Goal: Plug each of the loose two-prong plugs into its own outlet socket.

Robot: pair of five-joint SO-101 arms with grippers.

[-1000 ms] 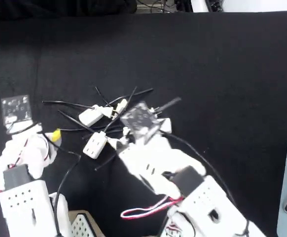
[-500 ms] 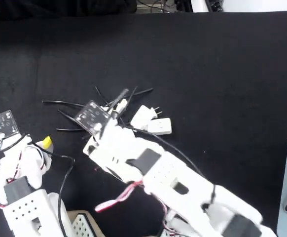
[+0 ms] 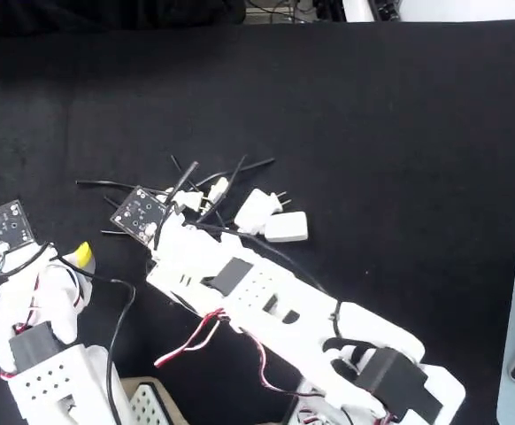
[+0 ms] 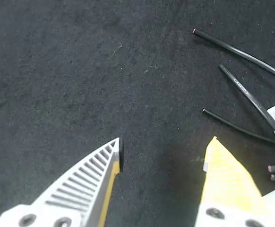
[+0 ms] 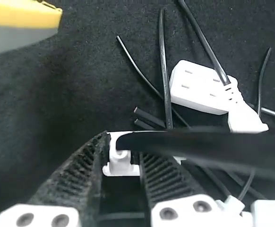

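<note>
Gripping: right end effector (image 5: pixel 123 147) holds small white plug (image 5: pixel 117 165) — probably black-corded | left end effector (image 4: pixel 166 141) wide

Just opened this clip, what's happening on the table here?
The right arm is stretched over a tangle of plugs, sockets and cords on the black table. The right tool is shut on a white plug; a white socket lies just beyond. The left tool hangs open over bare cloth, holding nothing. A second plug lies loose, prongs bare.
</note>
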